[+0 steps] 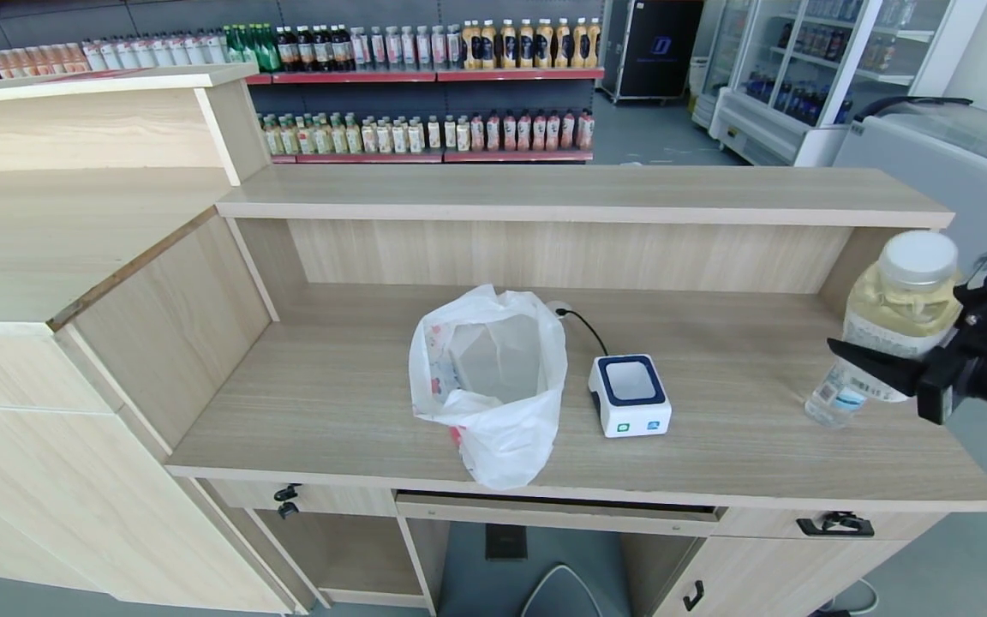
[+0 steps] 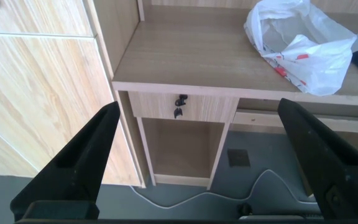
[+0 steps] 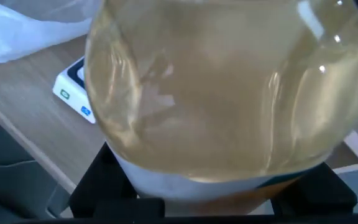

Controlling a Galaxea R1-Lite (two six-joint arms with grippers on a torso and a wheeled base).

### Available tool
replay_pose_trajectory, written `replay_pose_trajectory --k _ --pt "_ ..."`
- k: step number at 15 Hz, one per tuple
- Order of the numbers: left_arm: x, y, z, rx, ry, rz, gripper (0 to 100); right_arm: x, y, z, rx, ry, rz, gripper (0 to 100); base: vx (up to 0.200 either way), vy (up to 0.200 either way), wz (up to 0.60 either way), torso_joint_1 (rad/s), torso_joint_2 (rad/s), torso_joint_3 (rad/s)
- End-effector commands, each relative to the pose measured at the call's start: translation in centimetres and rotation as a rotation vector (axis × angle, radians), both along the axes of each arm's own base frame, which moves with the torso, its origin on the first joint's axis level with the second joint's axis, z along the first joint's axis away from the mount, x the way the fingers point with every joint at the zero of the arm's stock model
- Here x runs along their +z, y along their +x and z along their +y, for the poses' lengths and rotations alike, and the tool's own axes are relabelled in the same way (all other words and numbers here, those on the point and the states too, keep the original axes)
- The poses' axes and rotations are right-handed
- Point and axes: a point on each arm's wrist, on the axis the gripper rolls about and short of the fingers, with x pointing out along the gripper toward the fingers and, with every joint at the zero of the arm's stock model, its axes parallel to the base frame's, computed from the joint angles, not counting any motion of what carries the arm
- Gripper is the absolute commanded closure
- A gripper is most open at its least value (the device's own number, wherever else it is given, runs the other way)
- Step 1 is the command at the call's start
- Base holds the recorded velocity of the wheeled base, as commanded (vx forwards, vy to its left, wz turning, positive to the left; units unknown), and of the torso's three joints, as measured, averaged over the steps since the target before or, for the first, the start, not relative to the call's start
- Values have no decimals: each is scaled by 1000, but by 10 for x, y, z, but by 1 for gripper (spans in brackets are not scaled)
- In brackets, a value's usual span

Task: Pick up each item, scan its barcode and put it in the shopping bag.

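My right gripper (image 1: 883,364) holds the tilted bottle (image 1: 900,308) below its middle; I judge it could pivot loose before the scanner (image 1: 631,390).

Matt wood grain is shown by the pale counter (image 1: 733,446), thin crinkled plastic by the white shopping bag (image 1: 506,437), and clear glossy plastic by the yellowish bottle (image 1: 896,321).

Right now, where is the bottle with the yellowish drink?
In the head view the bottle is at the right end of the counter, held tilted in the right gripper, well to the right of the white scanner.
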Motion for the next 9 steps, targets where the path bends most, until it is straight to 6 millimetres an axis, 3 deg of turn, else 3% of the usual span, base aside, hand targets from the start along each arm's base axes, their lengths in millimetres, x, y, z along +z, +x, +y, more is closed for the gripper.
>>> replay_pose_trajectory --k 1,5,9 --pt "0 0 0 0 0 0 0 -12 19 -14 -31 -84 -33 100 0 0 0 0 0 0" --pt "0 0 0 0 0 0 0 -8 37 -17 -36 -173 -208 100 0 0 0 0 0 0" --pt "0 0 0 0 0 0 0 -7 47 -11 -1 -202 -296 100 0 0 600 0 2 1"
